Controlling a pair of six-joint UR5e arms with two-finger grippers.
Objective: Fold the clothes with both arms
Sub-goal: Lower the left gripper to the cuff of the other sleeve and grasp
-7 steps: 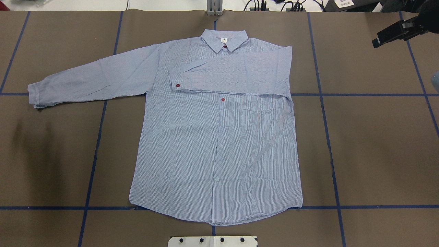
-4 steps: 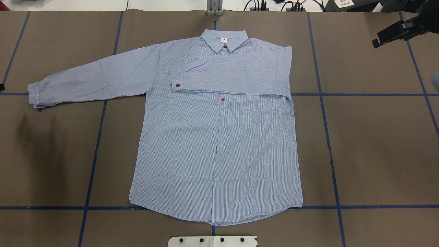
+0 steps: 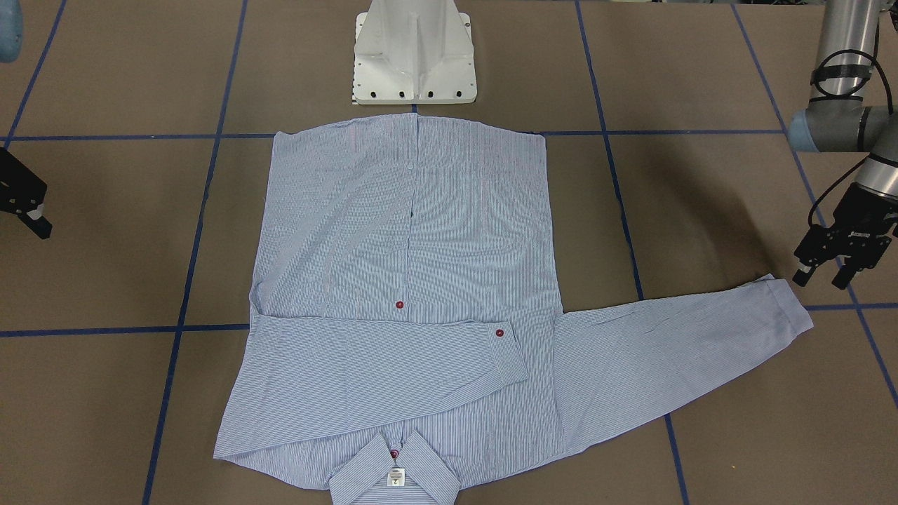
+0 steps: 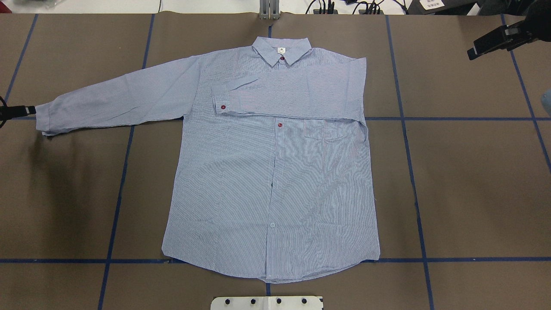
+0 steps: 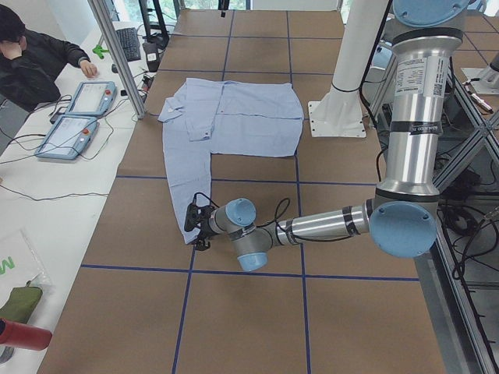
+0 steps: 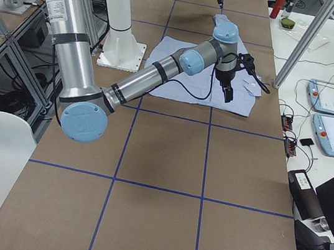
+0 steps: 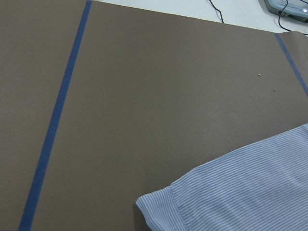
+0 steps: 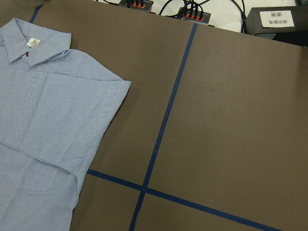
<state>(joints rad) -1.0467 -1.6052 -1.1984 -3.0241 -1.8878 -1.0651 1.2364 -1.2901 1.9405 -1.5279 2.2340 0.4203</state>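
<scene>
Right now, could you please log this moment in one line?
shirt: one sleeve folded | left hand: open by outstretched cuff | right hand: away

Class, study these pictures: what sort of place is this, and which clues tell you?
Probably a robotics lab: a left arm and right arm stand at a table marked with a blue tape grid, and control tablets lie on the side bench.

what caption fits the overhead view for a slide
Light-blue striped button-up shirt, one sleeve folded across chest, black left claw beside the outstretched cuff
</scene>
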